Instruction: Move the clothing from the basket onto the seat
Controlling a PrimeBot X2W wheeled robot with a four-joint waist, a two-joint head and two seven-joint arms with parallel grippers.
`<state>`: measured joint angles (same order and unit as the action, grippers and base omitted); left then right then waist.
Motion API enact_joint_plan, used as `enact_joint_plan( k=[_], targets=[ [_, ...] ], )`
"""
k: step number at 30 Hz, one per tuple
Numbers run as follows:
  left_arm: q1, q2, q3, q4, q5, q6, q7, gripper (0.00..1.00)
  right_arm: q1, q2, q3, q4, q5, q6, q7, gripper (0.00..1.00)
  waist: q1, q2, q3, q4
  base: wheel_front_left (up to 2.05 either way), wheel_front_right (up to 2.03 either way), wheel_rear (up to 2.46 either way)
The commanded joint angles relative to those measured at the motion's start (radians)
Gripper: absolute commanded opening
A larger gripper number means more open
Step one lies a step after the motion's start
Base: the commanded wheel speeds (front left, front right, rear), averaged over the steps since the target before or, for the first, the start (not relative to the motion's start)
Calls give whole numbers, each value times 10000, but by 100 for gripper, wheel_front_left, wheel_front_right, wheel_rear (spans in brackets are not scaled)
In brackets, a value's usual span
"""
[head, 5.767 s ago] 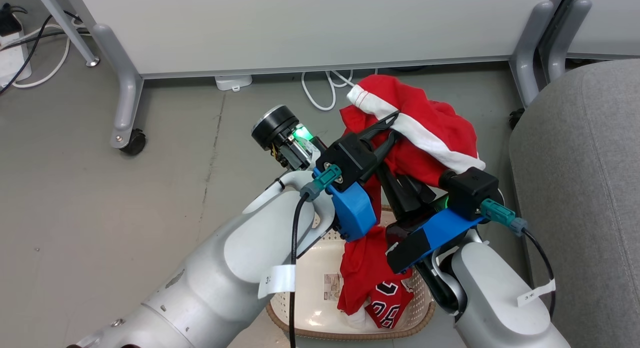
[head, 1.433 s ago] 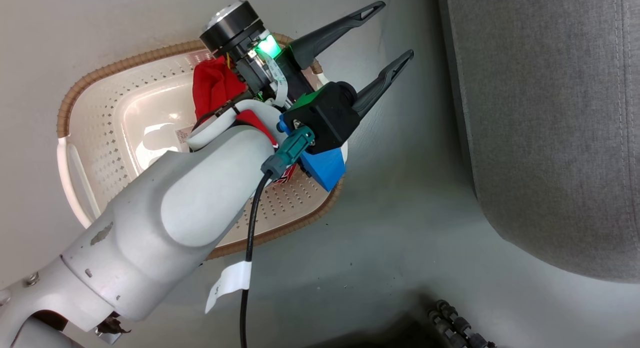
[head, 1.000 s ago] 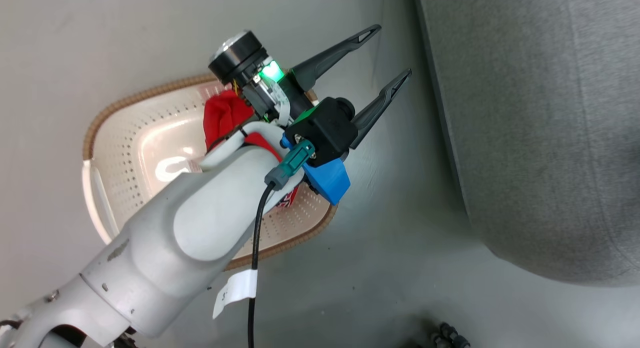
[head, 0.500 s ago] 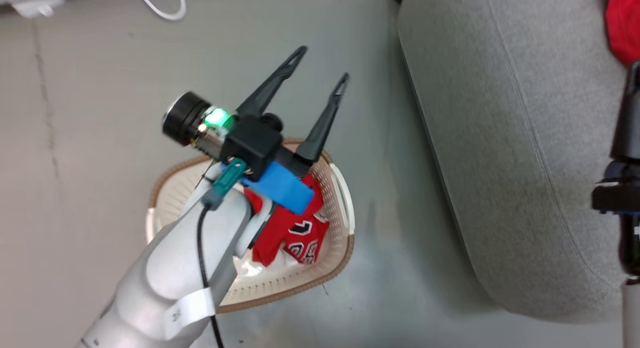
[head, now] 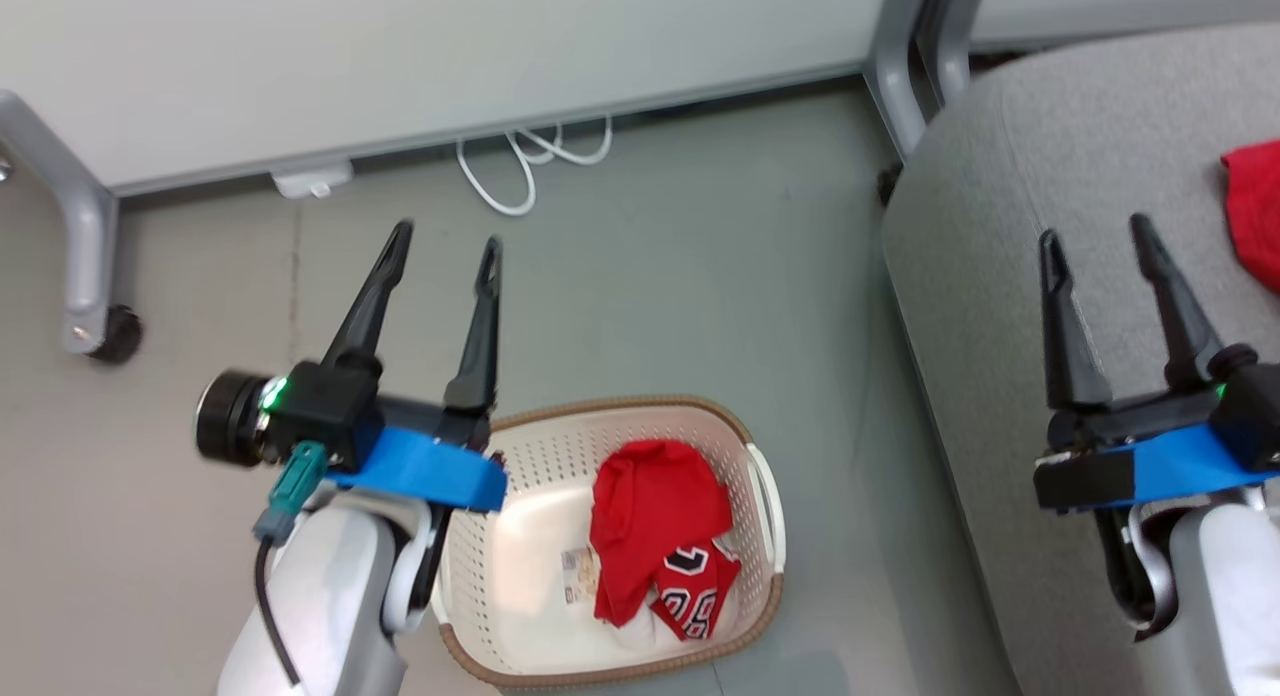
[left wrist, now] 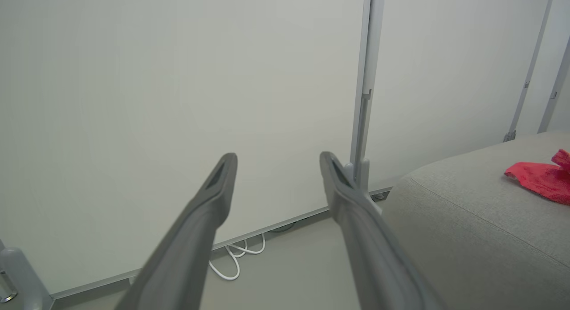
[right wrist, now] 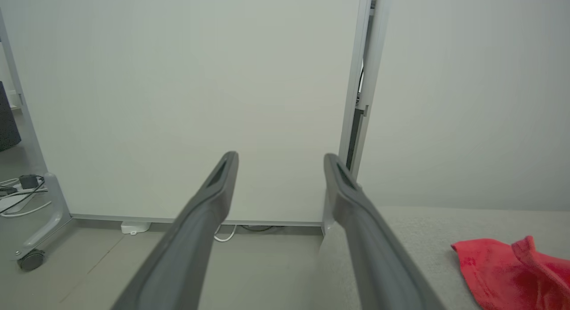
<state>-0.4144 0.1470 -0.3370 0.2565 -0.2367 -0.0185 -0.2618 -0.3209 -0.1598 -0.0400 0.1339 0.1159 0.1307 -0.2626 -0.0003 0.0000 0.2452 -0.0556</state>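
Left tool swung off basket, jersey inside, wrist views: garment on seat

At 3 o'clock in the head view, a red garment on the seat is cut by the picture's edge. The seat itself runs off 2 edges, at 3 and 6 o'clock. The basket loses its 9 o'clock rim behind the blue mount. Its paper label is too small to read and lies partly under the clothing. The jersey is folded, so its numerals cannot be read whole. The left gripper and right gripper blur toward 6 o'clock in their own wrist views.
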Motion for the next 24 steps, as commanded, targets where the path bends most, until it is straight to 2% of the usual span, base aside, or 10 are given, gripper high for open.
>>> enact_joint_plan(
  k=[1, 11, 24],
  targets=[
    [474, -98, 378, -65, 131, -92, -47, 100, 357, 71, 90, 186, 107, 1, -33, 100, 3, 0, -687, 432, 0, 0, 0],
    [2159, -611, 1851, -247, 630, -455, -47, 100, 1479, 486, 46, 698, 245, 1, -34, 100, 3, 0, -1532, 794, 0, 0, 0],
    [3140, -940, 2651, -177, 873, -742, -47, 100, 2564, 769, -314, 863, 208, 1, -34, 100, 3, 0, -2108, 944, 0, 0, 0]
  ],
)
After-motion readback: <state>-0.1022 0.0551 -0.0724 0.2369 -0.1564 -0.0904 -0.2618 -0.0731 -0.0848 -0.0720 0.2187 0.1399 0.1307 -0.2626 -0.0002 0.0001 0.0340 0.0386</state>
